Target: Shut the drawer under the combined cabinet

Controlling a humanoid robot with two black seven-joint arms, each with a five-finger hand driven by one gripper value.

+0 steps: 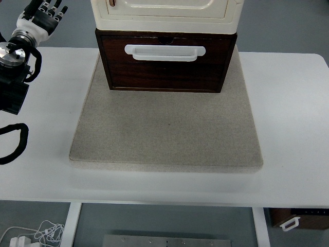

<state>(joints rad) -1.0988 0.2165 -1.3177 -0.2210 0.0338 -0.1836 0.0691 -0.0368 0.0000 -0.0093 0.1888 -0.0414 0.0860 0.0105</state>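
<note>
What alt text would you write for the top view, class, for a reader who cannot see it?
A dark wooden drawer with a white handle sits under a cream cabinet on a grey mat on a white table. The robot's left hand hovers at the upper left, fingers relaxed, holding nothing.

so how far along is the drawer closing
It looks about done: the brown drawer with its white handle sits nearly flush under the cream cabinet. Nothing is in hand; the left hand is off to the side, open. Little seems left.
</note>
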